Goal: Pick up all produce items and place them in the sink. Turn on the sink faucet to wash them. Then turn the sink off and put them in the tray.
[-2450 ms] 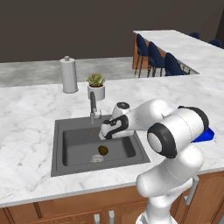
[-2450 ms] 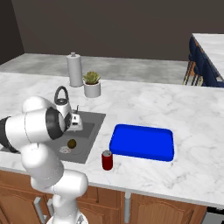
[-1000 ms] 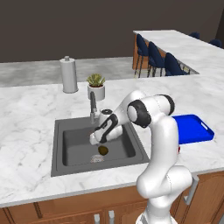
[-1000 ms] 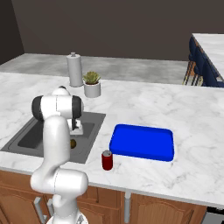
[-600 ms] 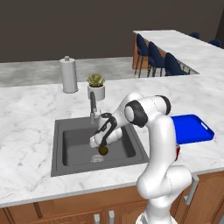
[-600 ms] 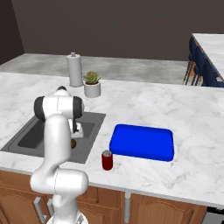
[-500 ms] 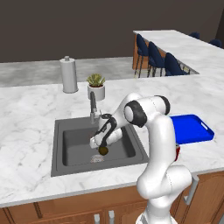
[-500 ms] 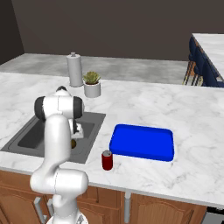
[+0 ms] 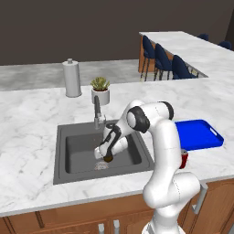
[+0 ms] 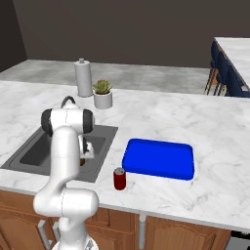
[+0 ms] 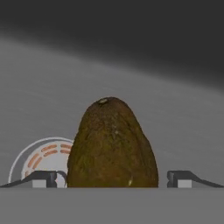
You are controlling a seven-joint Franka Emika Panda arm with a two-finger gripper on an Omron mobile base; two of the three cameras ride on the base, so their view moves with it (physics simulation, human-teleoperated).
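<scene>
Produce item (image 11: pixel 112 146): one, seemingly on sink (image 9: pixel 77 146) floor between wide-open end effector (image 11: pixel 112 178) fingers.

A white paper-towel roll (image 9: pixel 71 79) stands upright near the back edge of the marble counter (image 9: pixel 27 119). Just beside it sits a green succulent in a white pot (image 9: pixel 100 90). A red can (image 10: pixel 119 178) stands close to the counter's front edge. Dark blue chairs (image 9: pixel 162 61) line the far counter (image 9: pixel 183 43) at the back right.
</scene>
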